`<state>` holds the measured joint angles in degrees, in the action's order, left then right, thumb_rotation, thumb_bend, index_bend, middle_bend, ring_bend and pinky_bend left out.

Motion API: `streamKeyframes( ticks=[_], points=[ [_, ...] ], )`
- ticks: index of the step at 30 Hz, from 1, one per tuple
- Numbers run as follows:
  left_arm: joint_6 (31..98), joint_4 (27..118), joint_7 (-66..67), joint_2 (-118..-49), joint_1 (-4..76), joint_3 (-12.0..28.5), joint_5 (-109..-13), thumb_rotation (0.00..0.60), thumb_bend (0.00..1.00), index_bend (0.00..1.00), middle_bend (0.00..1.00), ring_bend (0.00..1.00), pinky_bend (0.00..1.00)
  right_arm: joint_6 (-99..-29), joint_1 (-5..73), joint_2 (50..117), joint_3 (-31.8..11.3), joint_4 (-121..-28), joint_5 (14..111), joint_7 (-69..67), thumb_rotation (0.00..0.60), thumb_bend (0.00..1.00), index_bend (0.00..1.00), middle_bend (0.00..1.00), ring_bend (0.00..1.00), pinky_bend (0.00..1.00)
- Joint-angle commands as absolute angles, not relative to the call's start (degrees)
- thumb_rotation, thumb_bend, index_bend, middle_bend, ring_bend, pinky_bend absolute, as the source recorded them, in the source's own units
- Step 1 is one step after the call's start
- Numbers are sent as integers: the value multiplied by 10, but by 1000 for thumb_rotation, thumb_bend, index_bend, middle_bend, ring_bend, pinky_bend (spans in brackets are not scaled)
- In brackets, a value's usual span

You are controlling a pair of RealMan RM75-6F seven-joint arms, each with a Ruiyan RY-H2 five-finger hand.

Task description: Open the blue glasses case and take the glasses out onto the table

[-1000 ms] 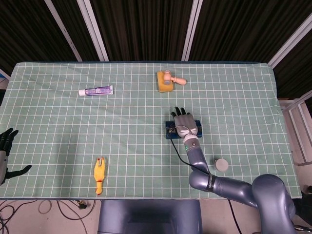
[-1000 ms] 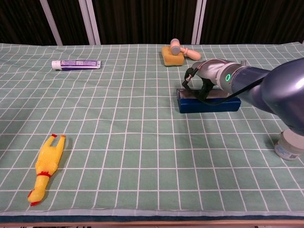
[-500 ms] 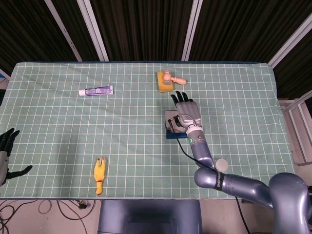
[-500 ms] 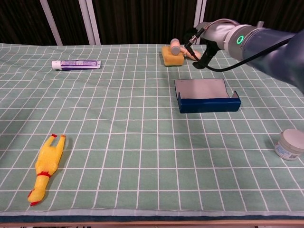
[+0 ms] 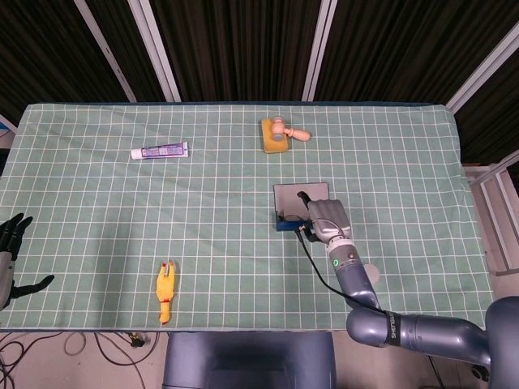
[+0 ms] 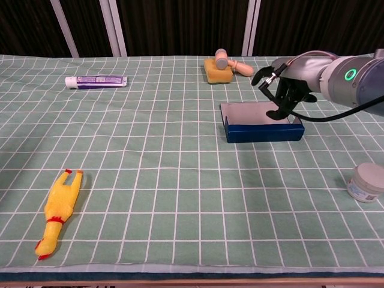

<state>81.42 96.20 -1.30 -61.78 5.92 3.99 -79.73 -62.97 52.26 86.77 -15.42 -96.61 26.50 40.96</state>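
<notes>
Hovering over the right part of the blue rectangular glasses case (image 6: pixel 262 126), the right hand (image 6: pixel 287 90) points its dark fingers (image 6: pixel 277 111) down toward the case's grey inner face; the fingers are curled and hold nothing, and whether they touch the case cannot be told. The case lies right of centre on the green checked cloth-covered surface (image 5: pixel 203 211), showing a flat grey panel (image 5: pixel 301 197) in the head view; no glasses can be made out. The left hand (image 5: pixel 10 243) rests at the far left edge, fingers apart, holding nothing. A purple toothpaste tube (image 5: pixel 160 151) lies far left, a yellow rubber chicken (image 5: pixel 165 292) near the front edge, a yellow sponge with a small wooden mallet (image 5: pixel 280 134) at the far side, and a small white jar (image 6: pixel 365 183) near right.
</notes>
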Motion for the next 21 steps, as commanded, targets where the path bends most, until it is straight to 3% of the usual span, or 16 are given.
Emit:
streamKeyframes(
  ticks=[1,21],
  points=[
    [814,962,-14,-618,59,40,-797,600,0,0,0,0,0,-620,531,884,-153,-950,230,416,600,447,173,898,984,910],
    [803,963,-16,-618,63,41,-788,600,0,0,0,0,0,-599,548,941,-134,-908,202,409,600,448,262,899,984,910]
  ],
)
